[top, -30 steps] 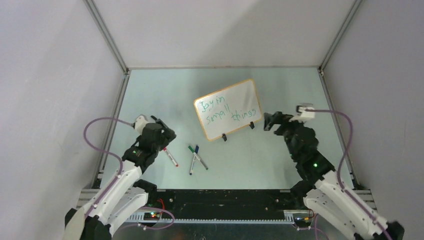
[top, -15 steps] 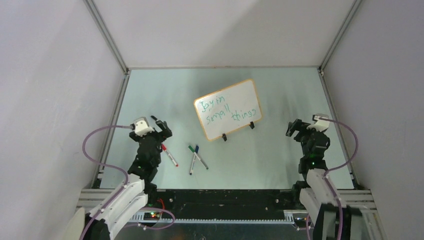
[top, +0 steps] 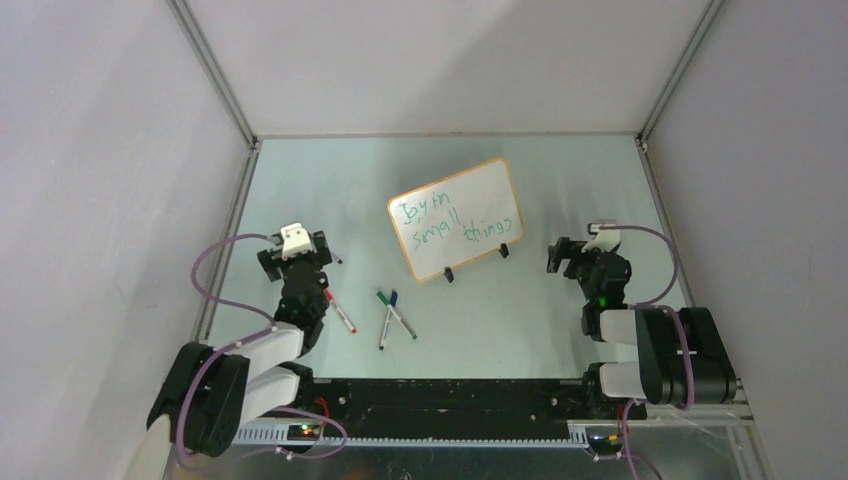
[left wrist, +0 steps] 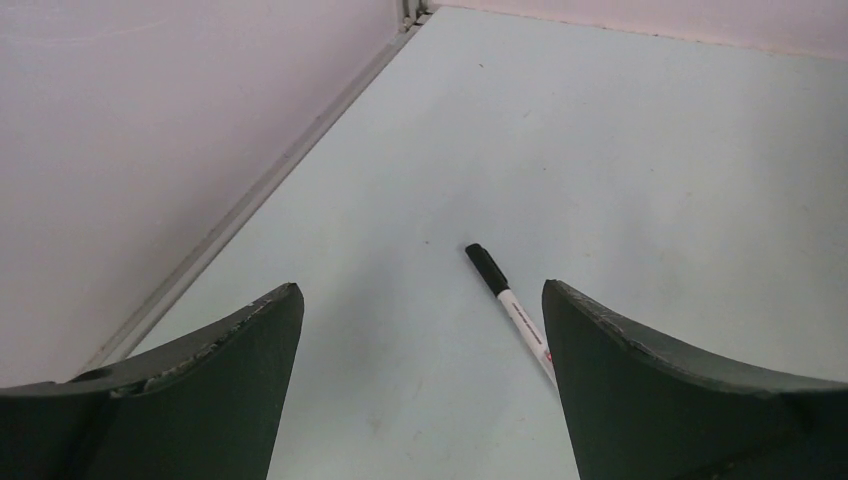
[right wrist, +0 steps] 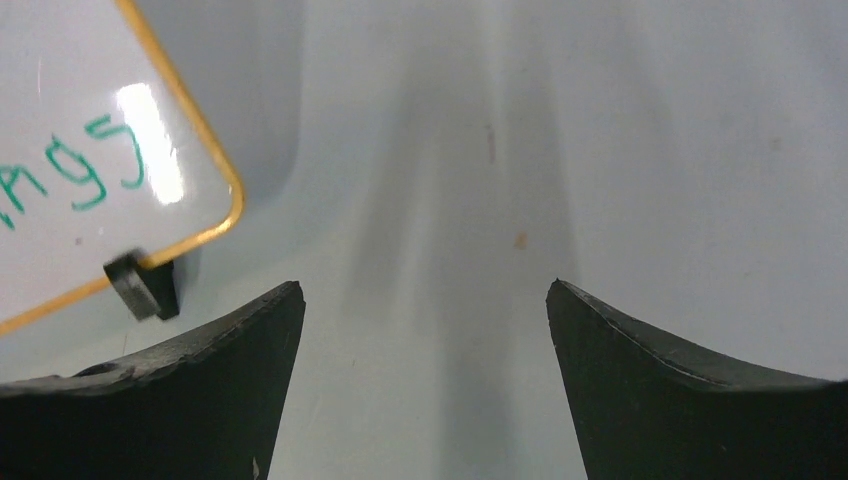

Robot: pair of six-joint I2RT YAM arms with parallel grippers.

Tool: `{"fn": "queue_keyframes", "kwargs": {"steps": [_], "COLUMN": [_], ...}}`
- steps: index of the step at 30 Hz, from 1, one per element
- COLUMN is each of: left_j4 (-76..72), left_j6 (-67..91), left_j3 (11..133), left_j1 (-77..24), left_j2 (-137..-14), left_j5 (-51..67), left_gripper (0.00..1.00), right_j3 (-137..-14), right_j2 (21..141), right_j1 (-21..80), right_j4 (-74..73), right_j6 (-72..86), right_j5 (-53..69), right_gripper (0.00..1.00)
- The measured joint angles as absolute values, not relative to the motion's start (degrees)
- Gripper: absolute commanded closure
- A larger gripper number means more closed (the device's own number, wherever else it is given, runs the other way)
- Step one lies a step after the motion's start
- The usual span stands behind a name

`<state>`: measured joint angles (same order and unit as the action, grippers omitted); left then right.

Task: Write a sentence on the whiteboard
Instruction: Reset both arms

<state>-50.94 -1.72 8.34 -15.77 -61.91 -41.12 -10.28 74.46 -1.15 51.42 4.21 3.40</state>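
Left gripper [left wrist: 420, 300] jaws apart and empty, marker [left wrist: 505, 300] just ahead, its tail hidden behind the right jaw, right gripper [right wrist: 425, 295] likewise apart, whiteboard [right wrist: 60, 110] cut off to its left, sentence [right wrist: 70, 180] mostly out of frame

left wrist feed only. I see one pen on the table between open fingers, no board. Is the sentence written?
Observer: Yes. The whiteboard stands mid-table with green writing, "Joy in small things", in three lines.
Operator: Right gripper holding anything?
Observer: No. The right gripper is open and empty, near the whiteboard's right clip foot.
Operator: Other pens out?
Observer: Two more pens lie crossed, to the right of the pen in your view.
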Motion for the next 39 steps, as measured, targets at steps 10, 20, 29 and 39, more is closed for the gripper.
{"fn": "queue_keyframes", "kwargs": {"steps": [10, 20, 29, 39], "left_j4": [-70.9, -67.2, -65.3, -62.5], "left_j6": [-7.0, -3.7, -2.4, -1.5], "left_j3": [4.4, 6.7, 6.9, 8.0], "left_j1": [-14.4, -3.9, -3.4, -2.0], "left_j2": [-72.6, -72.1, -72.4, -72.4], "left_j5": [-42.2, -26.9, -22.6, -19.8], "left_gripper": [0.10, 0.01, 0.01, 0.01], "right_j3": [-10.4, -10.4, -11.9, -12.8], "right_j2": [77.4, 77.4, 77.4, 77.5], "right_j1": [2.1, 2.3, 0.7, -1.5], "right_j4": [55.7, 56.5, 55.5, 54.2], "right_j6": [1.4, 0.6, 1.5, 2.3], "right_j5": [-1.2, -2.2, -1.7, 0.3], "right_gripper": [0.13, 0.01, 0.01, 0.01]}}
